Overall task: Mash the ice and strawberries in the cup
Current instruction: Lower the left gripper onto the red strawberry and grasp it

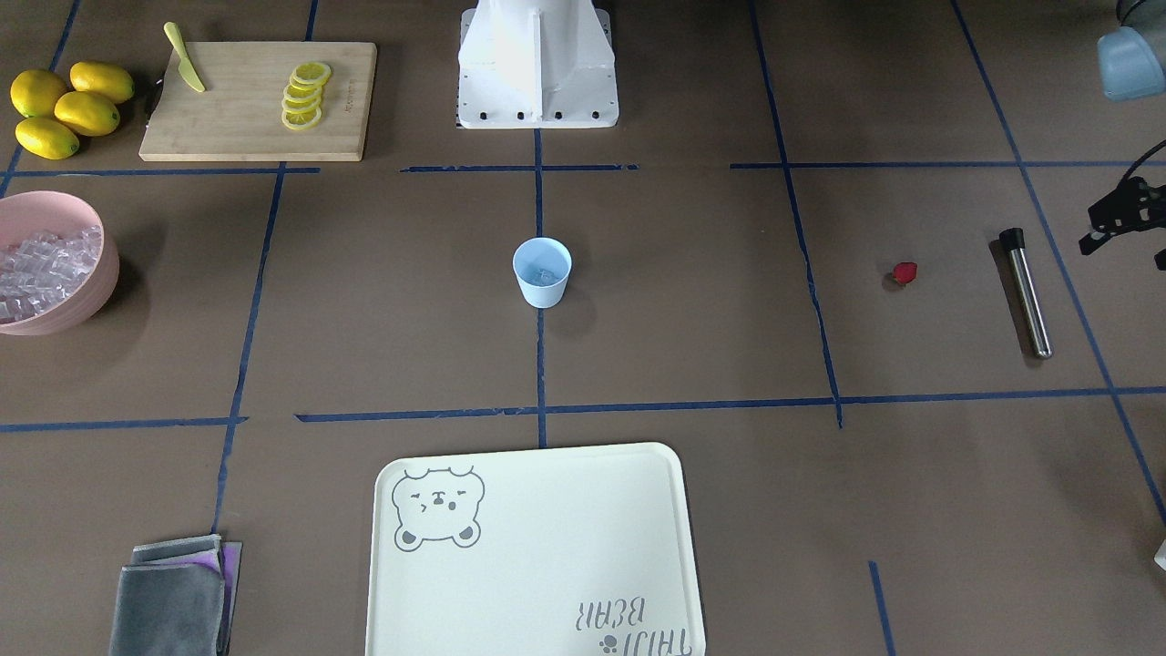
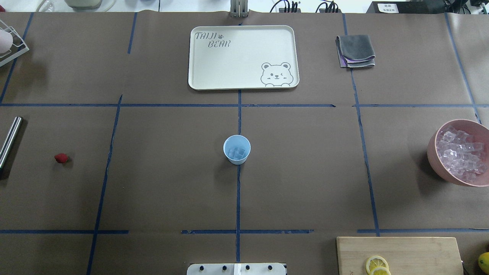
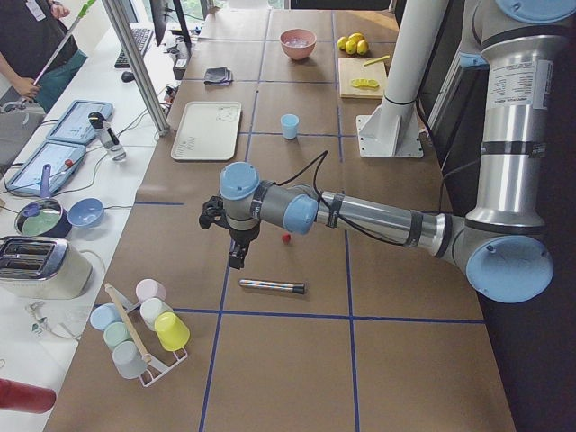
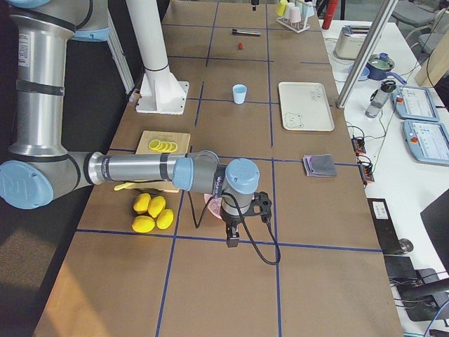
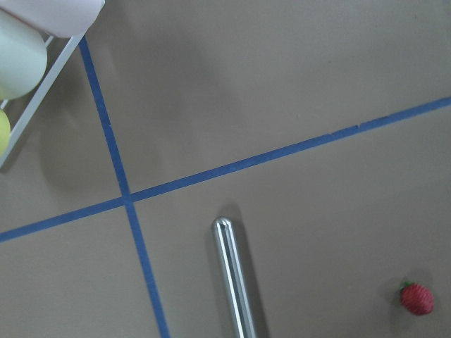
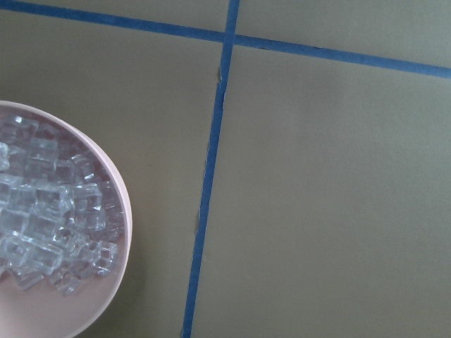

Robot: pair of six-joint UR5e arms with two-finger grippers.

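Blue cup (image 2: 237, 149) with ice (image 2: 237, 153) mid-table — strawberry (image 2: 60, 158) far left.

We can read only one piece of lettering: the words "TAIJI BEAR", in grey outlined capitals, on the cream tray (image 2: 244, 61). They sit in two lines at one corner, with a small paw print (image 2: 220, 37) just after "TAIJI". A winking bear's face (image 2: 276, 74) is drawn in grey in the diagonally opposite corner. In the front-facing view the same words appear upside down at the bottom edge. The wooden cutting board (image 1: 246, 109) has a tiny dark stamp (image 1: 349, 103) near one short edge, too small for us to read. Beyond the table's far edge, a white label (image 2: 386, 7) on a dark box (image 2: 405, 7) carries print that we cannot make out.
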